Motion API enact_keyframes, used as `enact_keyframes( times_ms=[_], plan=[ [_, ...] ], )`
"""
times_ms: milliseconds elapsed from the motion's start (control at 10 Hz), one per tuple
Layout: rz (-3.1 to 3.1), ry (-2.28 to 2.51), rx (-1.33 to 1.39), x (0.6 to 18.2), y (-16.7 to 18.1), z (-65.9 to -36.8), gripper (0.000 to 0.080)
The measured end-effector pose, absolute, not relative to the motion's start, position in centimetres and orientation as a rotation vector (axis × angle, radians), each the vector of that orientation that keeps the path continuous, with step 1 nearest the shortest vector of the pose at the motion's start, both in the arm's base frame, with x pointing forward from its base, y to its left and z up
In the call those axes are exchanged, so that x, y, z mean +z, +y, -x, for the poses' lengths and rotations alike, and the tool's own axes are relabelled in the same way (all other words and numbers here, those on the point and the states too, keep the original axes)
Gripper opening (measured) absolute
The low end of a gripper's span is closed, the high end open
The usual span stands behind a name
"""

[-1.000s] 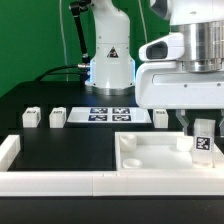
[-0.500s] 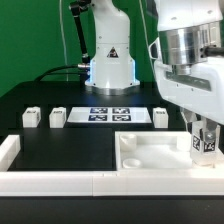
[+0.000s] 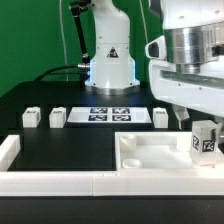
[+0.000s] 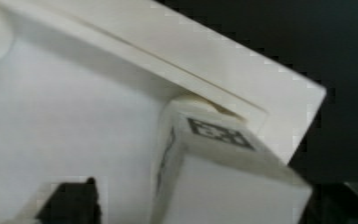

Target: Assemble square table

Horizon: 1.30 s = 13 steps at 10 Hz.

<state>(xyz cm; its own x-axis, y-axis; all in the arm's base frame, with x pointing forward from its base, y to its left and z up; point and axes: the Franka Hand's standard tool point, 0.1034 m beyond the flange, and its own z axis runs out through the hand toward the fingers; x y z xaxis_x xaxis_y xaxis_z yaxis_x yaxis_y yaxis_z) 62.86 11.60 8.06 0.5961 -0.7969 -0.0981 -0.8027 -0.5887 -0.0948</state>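
A green wall (image 3: 30,50) backs a black desk (image 3: 60,140) that fills most of the scene. My white and silver arm (image 3: 190,50) takes up the exterior view's upper right, and its base (image 3: 110,62) stands at the far side of the desk. A long low white rail (image 3: 60,182) runs along the near edge, with a raised end at the exterior view's left. Just behind that rail, toward the exterior view's right, lies the square panel (image 3: 150,160): white plastic, flat in the middle, with a raised rim all round and a rounded hollow in the corner toward the exterior view's left. The marker board (image 3: 110,114) lies flat in front of the base, showing black-and-white tags. Three short white block legs stand apart at the far side of the desk: the leftmost leg (image 3: 31,117) and the second leg (image 3: 58,117) on the exterior view's left of the marker board, the third leg (image 3: 161,118) on its right. My fingers (image 4: 73,200) are open around the fourth leg (image 3: 205,142), tag facing outward, over the panel's edge at the exterior view's right. In the wrist view its far end sits at the panel's rim near a corner; I cannot tell whether they touch.
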Motion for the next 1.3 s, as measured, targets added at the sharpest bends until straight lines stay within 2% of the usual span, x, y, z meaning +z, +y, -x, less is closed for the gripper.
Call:
enact_keyframes(
  times_ms=[100,200,400,600,900,1000,1100,1200,1300],
  plan=[
    [2.737,1.249,0.059,8.22,11.61,-63.01,0.0622],
    [2.776,1.16,0.054,8.07,11.54,-62.95,0.0643],
    [2.887,0.891,0.029,8.08,11.57,-62.96,0.0648],
    [3.037,0.317,-0.06,8.02,12.08,-63.41,0.0649],
    [3.045,0.235,-0.068,7.91,11.97,-63.41,0.0649],
    [3.045,0.236,-0.068,7.89,11.95,-63.41,0.0501],
    [3.033,0.329,-0.063,7.89,12.01,-63.39,0.0501],
    [3.011,0.474,-0.056,7.88,12.06,-63.38,0.0304],
    [2.997,0.569,-0.051,7.85,11.75,-63.4,0.0304]
  ],
)
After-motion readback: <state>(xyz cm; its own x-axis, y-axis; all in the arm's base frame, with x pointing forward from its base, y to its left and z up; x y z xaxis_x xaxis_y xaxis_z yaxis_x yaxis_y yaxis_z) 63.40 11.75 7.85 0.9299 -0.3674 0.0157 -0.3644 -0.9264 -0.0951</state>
